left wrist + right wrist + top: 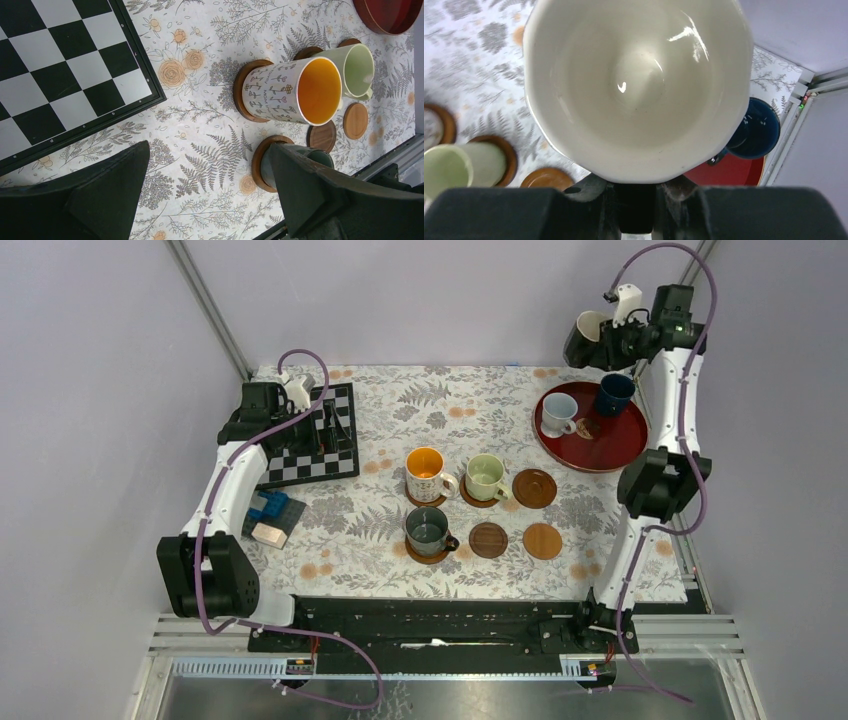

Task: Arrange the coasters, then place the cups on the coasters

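the cream-lined cup (639, 90) ran off the right wrist view's top edge, hiding most of the red tray (724, 172) and part of the navy cup (761, 130). in the left wrist view a finger (320, 200) covered most of the grey-green cup (322, 156); the chessboard (60, 70) was cropped.

cream-inside cup (639, 85) in right claw (636, 197), navy cup (758, 129) beyond

The orange-lined cup (425, 475), green cup (487, 478) and grey-green cup (428, 530) stand upright on coasters (239, 95) mid-surface (340, 540), with three bare coasters (489, 539) just right of them. The pale cup (558, 414) and navy cup (614, 393) stand on the red tray (600, 465). The cream-lined black cup (639, 85) is aloft, clamped in the right claw (636, 205).
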You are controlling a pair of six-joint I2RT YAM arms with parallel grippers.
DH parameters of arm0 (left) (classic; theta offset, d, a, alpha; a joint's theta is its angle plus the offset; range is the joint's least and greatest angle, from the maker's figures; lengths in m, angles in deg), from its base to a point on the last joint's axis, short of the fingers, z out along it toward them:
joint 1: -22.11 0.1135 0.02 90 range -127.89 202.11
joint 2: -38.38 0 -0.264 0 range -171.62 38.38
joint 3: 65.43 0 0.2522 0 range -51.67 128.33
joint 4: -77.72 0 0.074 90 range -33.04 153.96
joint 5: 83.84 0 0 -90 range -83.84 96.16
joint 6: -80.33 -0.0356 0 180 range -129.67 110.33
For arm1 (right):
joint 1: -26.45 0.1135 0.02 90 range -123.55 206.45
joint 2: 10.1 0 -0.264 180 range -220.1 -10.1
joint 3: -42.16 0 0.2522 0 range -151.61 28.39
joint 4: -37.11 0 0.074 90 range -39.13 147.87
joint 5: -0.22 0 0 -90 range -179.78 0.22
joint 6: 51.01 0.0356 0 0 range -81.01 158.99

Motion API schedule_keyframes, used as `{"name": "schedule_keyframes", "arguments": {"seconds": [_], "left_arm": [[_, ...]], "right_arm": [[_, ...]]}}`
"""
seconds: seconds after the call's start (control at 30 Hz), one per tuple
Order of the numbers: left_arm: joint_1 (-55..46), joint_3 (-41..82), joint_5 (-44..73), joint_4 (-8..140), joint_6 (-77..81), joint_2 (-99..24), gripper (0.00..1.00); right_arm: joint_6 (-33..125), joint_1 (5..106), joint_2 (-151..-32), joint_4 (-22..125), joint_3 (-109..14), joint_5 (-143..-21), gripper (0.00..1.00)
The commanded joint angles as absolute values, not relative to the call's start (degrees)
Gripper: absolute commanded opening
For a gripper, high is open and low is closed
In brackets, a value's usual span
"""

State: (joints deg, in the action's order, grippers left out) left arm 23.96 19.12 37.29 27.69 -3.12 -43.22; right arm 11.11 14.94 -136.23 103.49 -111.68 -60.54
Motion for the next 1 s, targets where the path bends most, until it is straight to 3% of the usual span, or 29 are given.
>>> {"name": "schedule_keyframes", "arguments": {"seconds": [0.0,0.23,0.43,0.8,0.97], "left_arm": [[24.17,21.73,39.53,30.38,-2.63,-42.65,0.99],[24.00,21.15,40.32,31.28,-3.86,-42.39,0.99],[23.43,19.89,40.91,32.73,-4.48,-42.51,0.99],[22.42,17.82,39.47,35.04,-3.46,-41.35,0.99],[22.36,17.33,38.66,35.00,-3.61,-41.05,0.99]], "right_arm": [[5.69,15.64,-124.00,111.12,-110.01,-52.35,0.00],[2.22,16.20,-104.31,108.86,-82.49,-46.85,0.00],[-0.63,24.72,-88.39,106.00,-59.20,-50.82,0.00],[0.58,37.58,-72.96,104.58,-36.55,-51.97,0.00],[2.52,41.79,-70.27,95.71,-28.54,-56.06,0.00]]}}
